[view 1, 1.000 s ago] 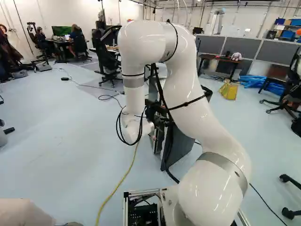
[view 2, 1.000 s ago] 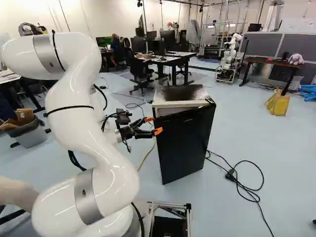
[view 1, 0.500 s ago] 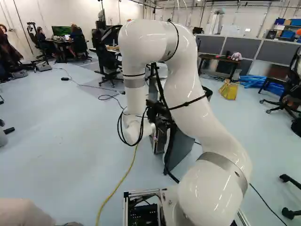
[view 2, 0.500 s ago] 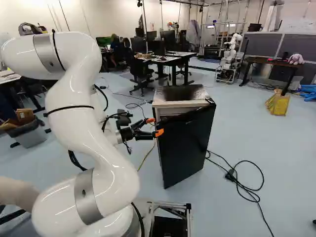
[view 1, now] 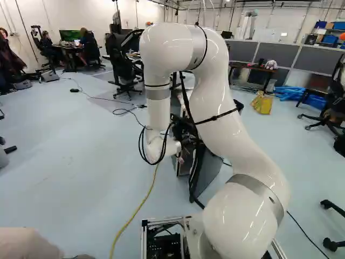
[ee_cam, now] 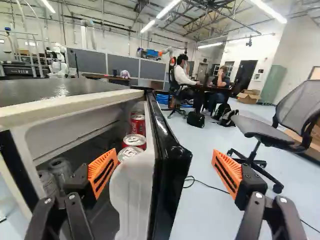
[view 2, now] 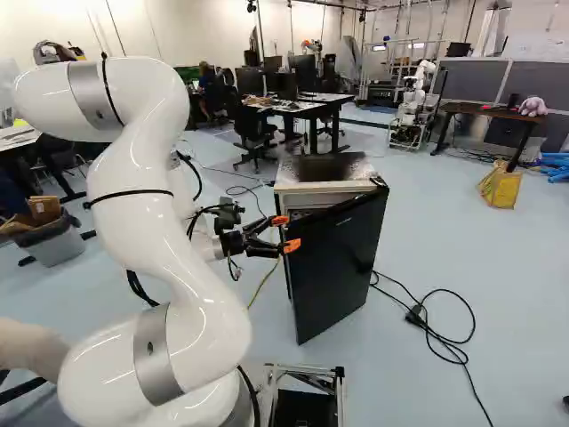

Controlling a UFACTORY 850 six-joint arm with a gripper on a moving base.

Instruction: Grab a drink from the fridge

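Observation:
Beside the door of the black fridge (view 2: pixel 324 168), my gripper (view 2: pixel 286 233) stands open in the right base view. The door (view 2: pixel 338 267) is partly open. From the wrist, the gripper (ee_cam: pixel 165 170) has one finger on the inner side of the door (ee_cam: pixel 167 165) and the other well out from its black outer face; neither clamps it. Red cans (ee_cam: pixel 134 141) with silver tops stand in a row in the door's white rack, close to the inner finger. Darker cans (ee_cam: pixel 60 169) are deeper inside, partly behind that finger.
A black cable (view 2: pixel 444 342) lies on the floor beside the fridge. An office chair (ee_cam: pixel 265 132) stands beyond the outer finger. Another robot (view 2: pixel 411 111) is behind the fridge, and a yellow cable (view 1: pixel 135 213) runs over the floor left of the arm.
The fridge door has swung further open, widening the gap to the body. My arm has shifted slightly to the right in both base views, the gripper staying open. The base has not moved.

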